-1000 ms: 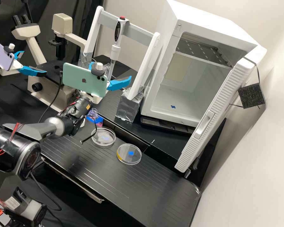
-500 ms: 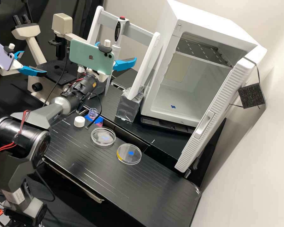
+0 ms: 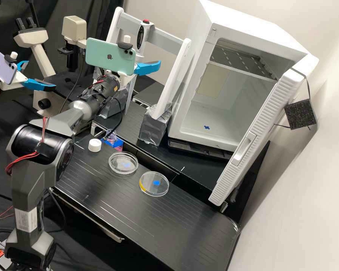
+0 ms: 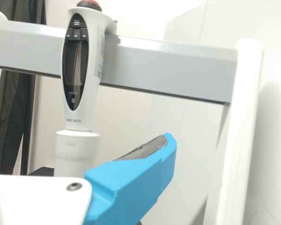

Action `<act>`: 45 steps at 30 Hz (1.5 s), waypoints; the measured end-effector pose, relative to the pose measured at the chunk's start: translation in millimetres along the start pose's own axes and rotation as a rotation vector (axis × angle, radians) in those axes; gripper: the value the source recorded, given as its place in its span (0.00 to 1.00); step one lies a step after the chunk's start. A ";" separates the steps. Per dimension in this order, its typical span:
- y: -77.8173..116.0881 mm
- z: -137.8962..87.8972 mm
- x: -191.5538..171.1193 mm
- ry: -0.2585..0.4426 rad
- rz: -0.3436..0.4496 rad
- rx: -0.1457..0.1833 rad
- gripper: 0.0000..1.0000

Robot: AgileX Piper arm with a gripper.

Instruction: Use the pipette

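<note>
We log the gripper (image 3: 147, 65) near the stand (image 3: 164, 40), fingers apart; pipette (image 3: 140, 37) upright at the stand's crossbar.

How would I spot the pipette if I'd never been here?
Find the big open white cabinet. Left of it in the high view, two white posts are joined by a grey crossbar. The pipette stands upright at that bar, set apart from the plain posts by its red top and dark oval panel.
</note>
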 end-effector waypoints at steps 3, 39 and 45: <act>2.5 0.4 1.1 -0.003 0.000 0.000 0.00; 5.6 12.9 4.4 -0.036 0.006 -0.016 0.00; 3.5 10.5 4.1 -0.033 0.000 -0.007 0.00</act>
